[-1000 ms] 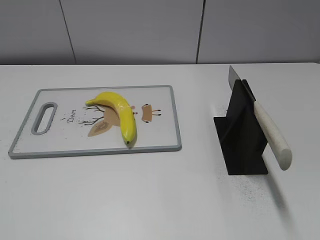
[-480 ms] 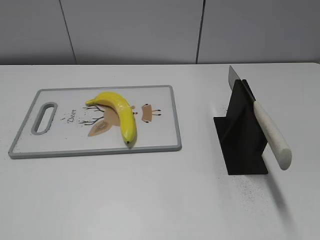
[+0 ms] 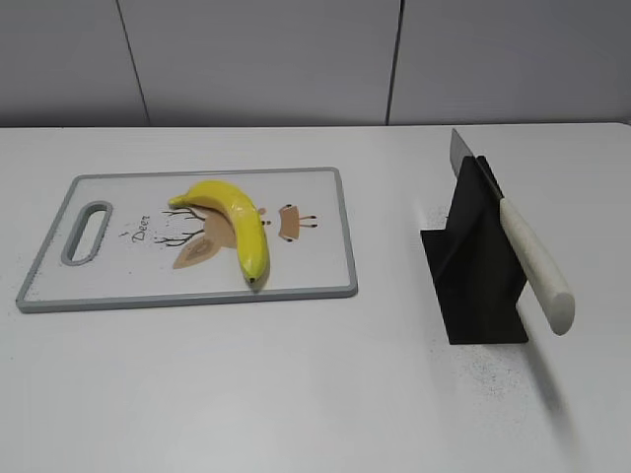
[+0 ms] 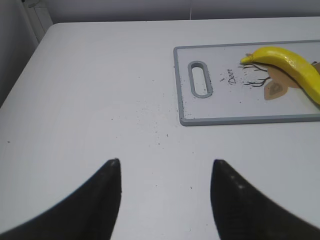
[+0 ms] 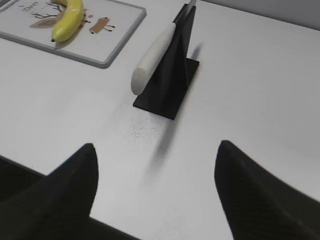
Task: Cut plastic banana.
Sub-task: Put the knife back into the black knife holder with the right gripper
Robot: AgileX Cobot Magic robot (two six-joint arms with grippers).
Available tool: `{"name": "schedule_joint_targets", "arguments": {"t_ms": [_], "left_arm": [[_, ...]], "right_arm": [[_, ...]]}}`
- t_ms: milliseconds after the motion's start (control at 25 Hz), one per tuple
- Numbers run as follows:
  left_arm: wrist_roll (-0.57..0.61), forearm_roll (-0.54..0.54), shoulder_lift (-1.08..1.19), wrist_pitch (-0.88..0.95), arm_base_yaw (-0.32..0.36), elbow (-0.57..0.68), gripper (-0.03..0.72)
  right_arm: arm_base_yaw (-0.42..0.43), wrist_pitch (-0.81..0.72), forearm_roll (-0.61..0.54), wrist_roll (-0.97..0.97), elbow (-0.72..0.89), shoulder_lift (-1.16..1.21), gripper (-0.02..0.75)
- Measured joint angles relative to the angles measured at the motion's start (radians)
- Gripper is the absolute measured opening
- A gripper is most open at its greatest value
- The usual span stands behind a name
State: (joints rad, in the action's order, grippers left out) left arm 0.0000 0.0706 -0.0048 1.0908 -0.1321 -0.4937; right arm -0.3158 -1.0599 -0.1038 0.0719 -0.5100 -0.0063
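Note:
A yellow plastic banana [image 3: 234, 224] lies on a white cutting board with a grey rim [image 3: 325, 286]; both also show in the left wrist view, banana [image 4: 290, 65] and board [image 4: 220, 119], and in the right wrist view, banana [image 5: 70, 19] and board [image 5: 107, 55]. A knife with a white handle [image 3: 532, 261] rests in a black stand [image 3: 473, 266], seen too in the right wrist view [image 5: 152, 60]. My left gripper [image 4: 165, 165] is open and empty over bare table, left of the board. My right gripper [image 5: 156, 147] is open and empty, short of the knife stand. Neither gripper shows in the exterior view.
The white table [image 3: 296, 394] carries dark specks near the stand [image 3: 483, 374] and near the board's handle end [image 4: 155, 132]. A grey wall [image 3: 296, 59] runs behind the table. The table's left edge [image 4: 30, 55] shows in the left wrist view.

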Motion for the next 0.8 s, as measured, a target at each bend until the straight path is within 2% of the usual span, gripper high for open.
{"name": "schedule_joint_targets", "arguments": {"t_ms": [240, 360, 800], "left_arm": [[-0.006, 0.000, 0.000, 0.000, 0.000, 0.000, 0.552], [0.000, 0.000, 0.000, 0.000, 0.000, 0.000, 0.552], [-0.006, 0.000, 0.000, 0.000, 0.000, 0.000, 0.552]], "right_arm": [[0.205, 0.000, -0.004, 0.000, 0.000, 0.000, 0.578], [0.269, 0.000, -0.005, 0.000, 0.000, 0.000, 0.578], [0.290, 0.000, -0.007, 0.000, 0.000, 0.000, 0.568]]}}
